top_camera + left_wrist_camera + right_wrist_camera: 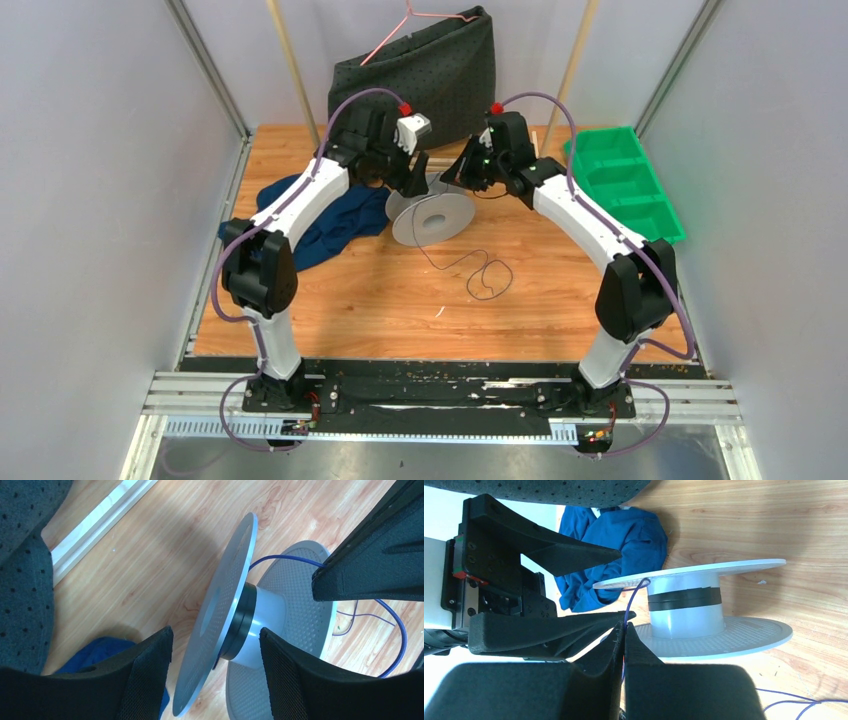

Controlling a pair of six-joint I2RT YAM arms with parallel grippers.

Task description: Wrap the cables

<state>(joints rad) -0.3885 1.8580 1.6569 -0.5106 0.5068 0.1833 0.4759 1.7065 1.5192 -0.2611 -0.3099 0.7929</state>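
A grey-white spool point(432, 218) stands tilted on the wooden table, a dark band round its hub point(684, 599). My left gripper point(215, 652) is open and straddles one flange point(220, 600) without clamping it; one finger is outside the flange and the other is by the hub. My right gripper point(624, 629) is shut on the thin dark cable point(634, 599), which runs from its fingertips up to the spool's upper flange. In the left wrist view the cable point(285, 557) reaches the right fingers point(375, 565). Loose loops of cable point(490, 276) lie in front of the spool.
A blue cloth point(320, 215) lies left of the spool, under the left arm. A green divided bin point(625, 185) sits at the right. A dark dotted bag point(420, 75) with a pink hanger point(400, 30) stands at the back.
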